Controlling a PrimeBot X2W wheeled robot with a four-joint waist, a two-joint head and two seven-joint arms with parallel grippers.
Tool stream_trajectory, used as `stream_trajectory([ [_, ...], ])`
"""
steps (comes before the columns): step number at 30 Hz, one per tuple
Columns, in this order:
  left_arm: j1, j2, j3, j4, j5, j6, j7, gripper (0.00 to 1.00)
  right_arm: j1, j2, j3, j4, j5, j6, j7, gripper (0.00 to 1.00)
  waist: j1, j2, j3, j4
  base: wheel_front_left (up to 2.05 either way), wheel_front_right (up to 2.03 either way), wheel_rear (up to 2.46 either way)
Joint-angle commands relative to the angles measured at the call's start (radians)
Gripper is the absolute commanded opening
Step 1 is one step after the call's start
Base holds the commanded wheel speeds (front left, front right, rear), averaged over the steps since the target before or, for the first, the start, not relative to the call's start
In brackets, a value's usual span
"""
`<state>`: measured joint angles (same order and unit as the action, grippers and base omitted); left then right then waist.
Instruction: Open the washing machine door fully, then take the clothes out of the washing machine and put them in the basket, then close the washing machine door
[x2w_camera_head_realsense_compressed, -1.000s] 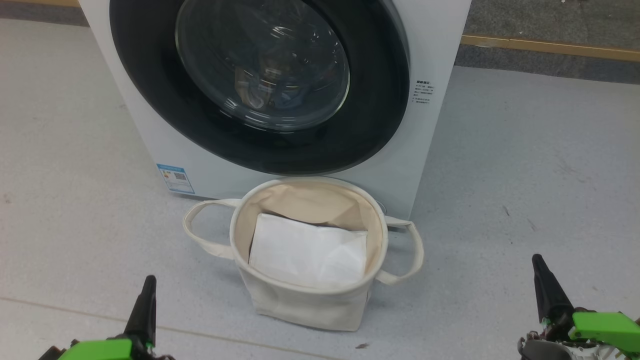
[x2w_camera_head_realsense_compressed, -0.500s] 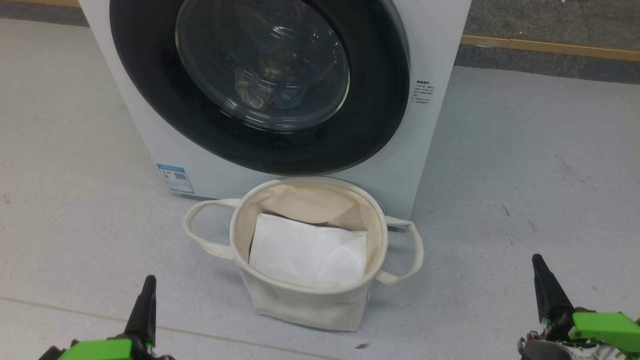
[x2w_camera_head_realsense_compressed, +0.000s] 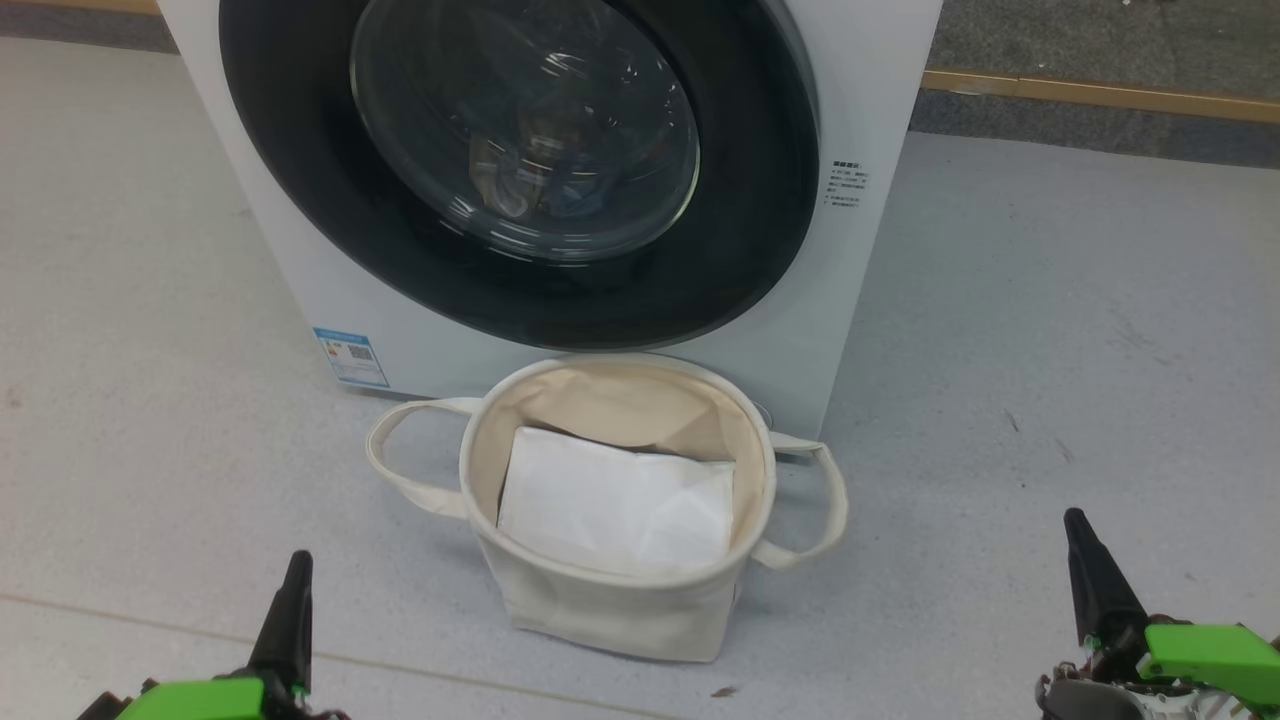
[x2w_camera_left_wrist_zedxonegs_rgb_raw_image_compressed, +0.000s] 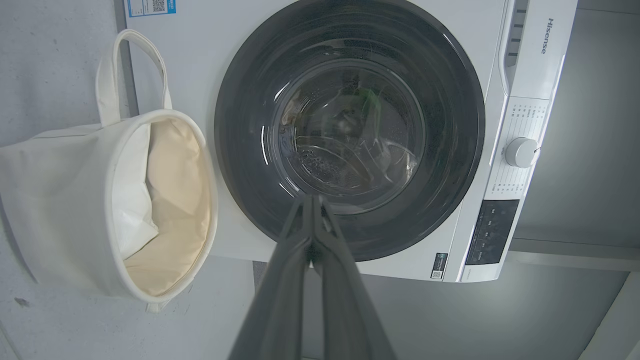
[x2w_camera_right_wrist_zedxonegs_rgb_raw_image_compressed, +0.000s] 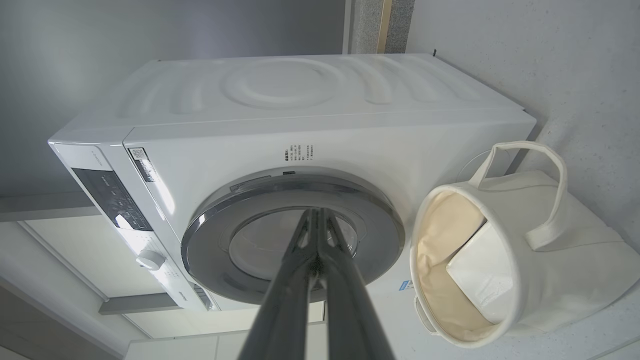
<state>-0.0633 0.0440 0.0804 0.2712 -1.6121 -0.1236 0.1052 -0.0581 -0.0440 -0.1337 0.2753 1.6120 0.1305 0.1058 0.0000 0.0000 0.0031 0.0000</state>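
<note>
1. Progress nil: see washing machine door (x2w_camera_head_realsense_compressed: 300, 200) closed flush on washing machine (x2w_camera_head_realsense_compressed: 880, 100), clothes (x2w_camera_head_realsense_compressed: 530, 160) dim behind glass.
2. See basket (x2w_camera_head_realsense_compressed: 600, 610) just before machine, holding white folded sheet (x2w_camera_head_realsense_compressed: 615, 510), no garments.
3. See left gripper (x2w_camera_head_realsense_compressed: 297, 560) and right gripper (x2w_camera_head_realsense_compressed: 1078, 525) pressed together, empty, well short of door.
4. Remaining, by judgement: open, unload, close.
5. From left wrist view, get dial (x2w_camera_left_wrist_zedxonegs_rgb_raw_image_compressed: 520, 152); from right wrist view, embossed side panel (x2w_camera_right_wrist_zedxonegs_rgb_raw_image_compressed: 280, 90).

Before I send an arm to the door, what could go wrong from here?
1. The basket stands right against the machine, just under the door. A swinging door or a reaching arm could tip it.
2. The left gripper and right gripper are both shut. They must open before taking the door's edge, and its glossy rim may let the fingers slip.
</note>
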Motion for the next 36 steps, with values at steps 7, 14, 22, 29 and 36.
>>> stream_trajectory([
  [7, -0.045, 0.006, 0.034, -0.026, 0.004, -0.007, 0.009, 0.00, -0.050, -0.006, 0.019, -0.030, -0.004, 0.000, 0.008, 0.00, 0.0000, 0.0000, 0.000, 0.000, 0.00, 0.00, 0.00],
  [14, -0.045, 0.006, 0.034, -0.026, 0.004, -0.007, 0.009, 0.00, -0.050, -0.006, 0.019, -0.030, -0.004, 0.000, 0.008, 0.00, 0.0000, 0.0000, 0.000, 0.000, 0.00, 0.00, 0.00],
  [22, -0.045, 0.006, 0.034, -0.026, 0.004, -0.007, 0.009, 0.00, -0.050, -0.006, 0.019, -0.030, -0.004, 0.000, 0.008, 0.00, 0.0000, 0.0000, 0.000, 0.000, 0.00, 0.00, 0.00],
  [29, 0.000, 0.000, 0.000, 0.001, 0.000, 0.000, 0.000, 1.00, 0.000, 0.000, 0.000, 0.001, 0.000, 0.000, 0.000, 1.00, 0.0000, 0.0000, 0.000, 0.000, 0.00, 0.00, 0.00],
  [36, 0.014, -0.003, -0.003, 0.034, 0.005, 0.000, -0.014, 1.00, 0.009, 0.005, 0.007, 0.033, -0.012, 0.000, -0.014, 1.00, 0.0009, 0.0000, 0.000, 0.001, 0.00, 0.00, 0.00],
])
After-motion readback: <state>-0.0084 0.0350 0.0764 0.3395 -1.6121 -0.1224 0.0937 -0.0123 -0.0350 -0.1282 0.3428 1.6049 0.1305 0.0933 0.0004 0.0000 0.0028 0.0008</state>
